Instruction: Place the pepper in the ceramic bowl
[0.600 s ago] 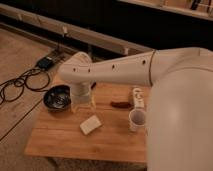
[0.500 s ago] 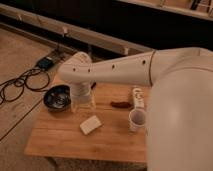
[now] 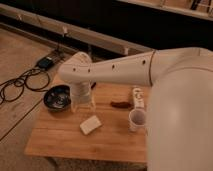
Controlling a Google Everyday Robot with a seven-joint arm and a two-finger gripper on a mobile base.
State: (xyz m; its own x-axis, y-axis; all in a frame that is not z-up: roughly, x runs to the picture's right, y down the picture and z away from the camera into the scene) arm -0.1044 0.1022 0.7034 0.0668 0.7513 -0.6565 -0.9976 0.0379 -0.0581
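Pepper, the small slender dark red-brown chili-like piece (image 3: 120,105), lies flat on the light wooden surface (image 3: 60,142) just right of the frame's centre, and nothing grips it. A white oblong object (image 3: 137,96) lies just beside its right end, and a white cylindrical cup (image 3: 137,119) stands a little below and right of it. The round, shallow, dark ceramic bowl with a glossy blue-grey inside (image 3: 57,97) stands near the left edge of the surface, well apart from the pepper.

My hand (image 3: 83,104) hangs from the pale arm (image 3: 115,72) left of centre and points down well above the surface. It is between the bowl and the pepper, and nearer the bowl. It is partly open, and I see nothing in it. A pale beige sponge-like block (image 3: 90,125) lies just below it in the frame.

I judge the step in hand to be the reach, since the pepper is not yet grasped. The next move calls for carrying the hand rightward in the frame until it stands over the pepper and lining it across the pepper's thin width. I would then lower it close to the surface, because the piece lies so low. The white oblong object and the cup crowd that side, so I would come straight down rather than sweep in.
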